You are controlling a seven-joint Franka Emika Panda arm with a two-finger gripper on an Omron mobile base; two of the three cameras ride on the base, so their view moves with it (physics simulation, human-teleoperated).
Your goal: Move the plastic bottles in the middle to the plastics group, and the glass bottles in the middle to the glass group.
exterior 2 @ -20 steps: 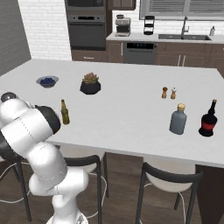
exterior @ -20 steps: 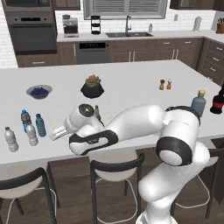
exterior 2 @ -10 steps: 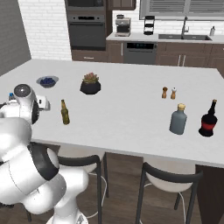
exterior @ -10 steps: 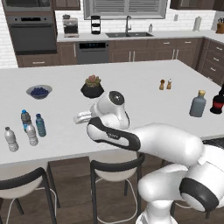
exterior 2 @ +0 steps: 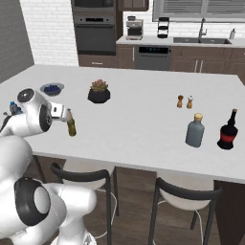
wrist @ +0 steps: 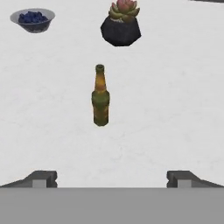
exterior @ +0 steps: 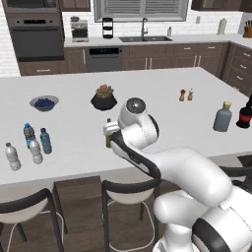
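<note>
the white arm hides most of the amber beer bottle [wrist: 100,97] from the left base view. seen from the hand, it stands upright on the white island counter [wrist: 175,109], apart from the wide-open, empty gripper [wrist: 111,177]. beyond: potted succulent [wrist: 121,24], bowl [wrist: 32,20] of blueberries.

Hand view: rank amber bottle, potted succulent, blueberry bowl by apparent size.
1. Potted succulent, though cut off at the top edge.
2. Amber bottle, though it stands nearest the camera.
3. Blueberry bowl, clearly smallest.
</note>
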